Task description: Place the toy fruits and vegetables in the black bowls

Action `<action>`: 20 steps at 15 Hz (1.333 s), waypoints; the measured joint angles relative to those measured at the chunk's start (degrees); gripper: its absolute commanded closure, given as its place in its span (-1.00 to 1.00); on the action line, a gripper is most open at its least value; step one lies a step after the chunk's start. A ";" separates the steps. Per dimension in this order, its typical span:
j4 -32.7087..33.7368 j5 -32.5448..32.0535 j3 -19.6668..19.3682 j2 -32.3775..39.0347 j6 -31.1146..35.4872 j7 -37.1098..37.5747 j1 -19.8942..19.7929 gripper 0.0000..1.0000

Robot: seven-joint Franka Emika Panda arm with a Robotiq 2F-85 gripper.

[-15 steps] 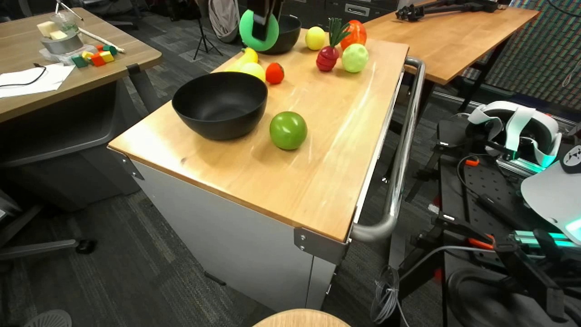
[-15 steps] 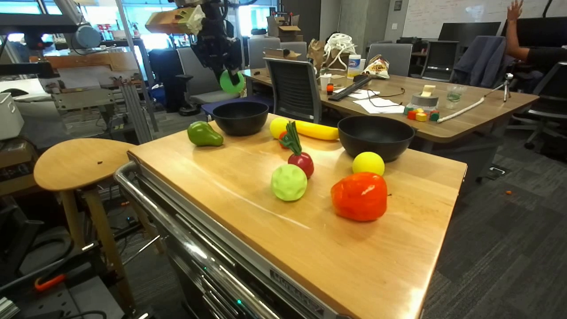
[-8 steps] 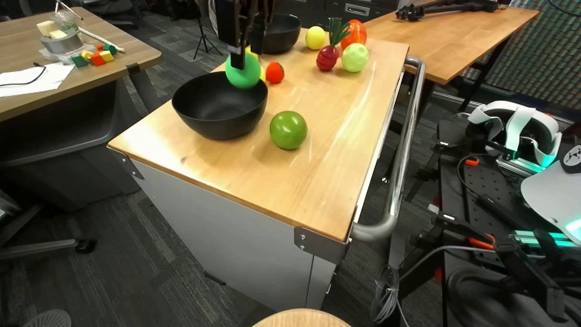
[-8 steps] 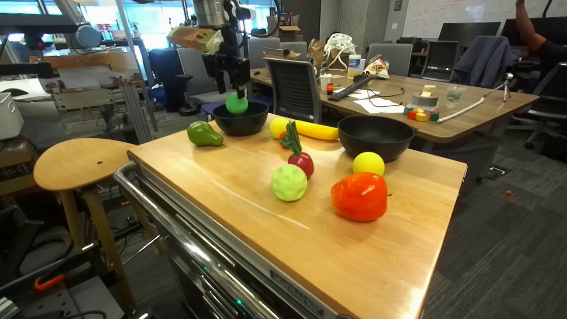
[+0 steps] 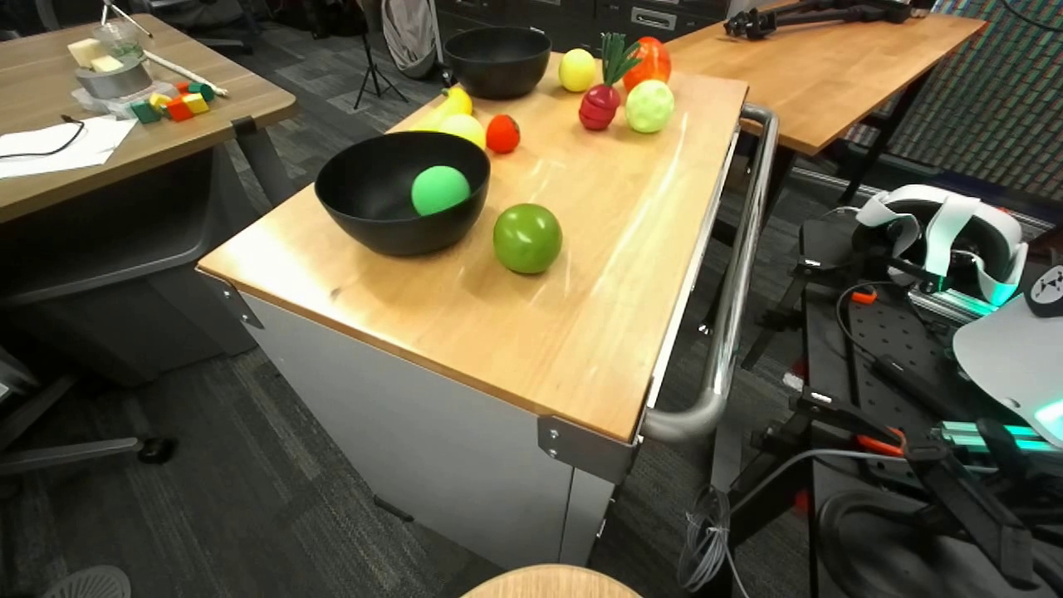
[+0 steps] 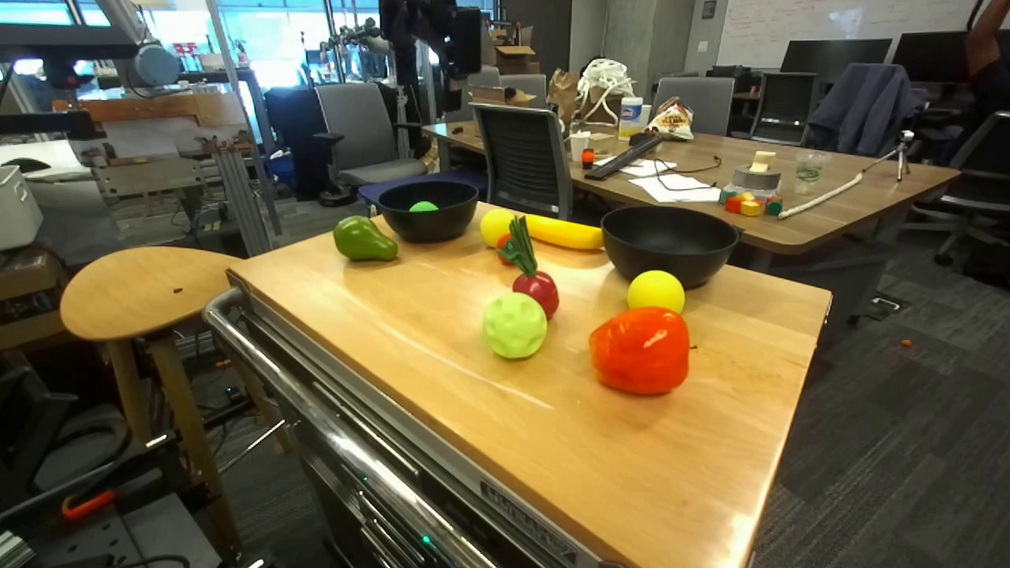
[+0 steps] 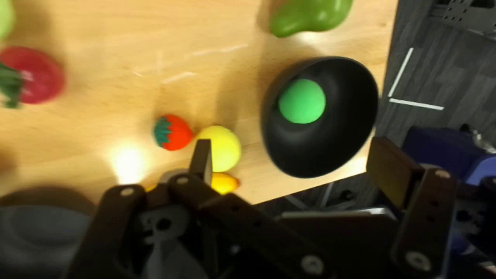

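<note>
One claw (image 7: 293, 158) is hovering above the desk (image 5: 573, 340), its fingers (image 7: 391, 170) standing well apart.
One black bowl (image 7: 333, 141) is sitting below the claw, holding one green ball (image 7: 302, 101).
One green pear (image 7: 316, 15) is lying near that bowl, farther from the claw.
One yellow ball (image 7: 224, 151) and one banana (image 7: 225, 183) are lying below, one finger partly hiding them.
One small red fruit (image 7: 179, 133) is lying just beside that yellow ball.
A second bowl (image 6: 678, 272), radish (image 6: 538, 293), pale green ball (image 6: 514, 325) and red pepper (image 6: 641, 351) are resting farther from the claw.

Windows (image 6: 276, 71) blown out in exterior view; wrist view: white glare on tabletop (image 7: 104, 100), soft shadows, radish (image 7: 40, 73) blurred.
</note>
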 measured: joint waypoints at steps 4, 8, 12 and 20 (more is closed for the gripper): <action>-0.58 -1.80 -2.75 -1.96 -4.01 0.25 -2.24 -1.00; -1.98 -1.56 -1.96 -0.30 -3.55 5.06 -0.89 -1.00; 1.37 -3.08 -0.92 4.43 3.92 17.21 -0.12 -1.00; 3.56 -3.87 -0.95 8.09 6.73 21.35 -0.05 -1.00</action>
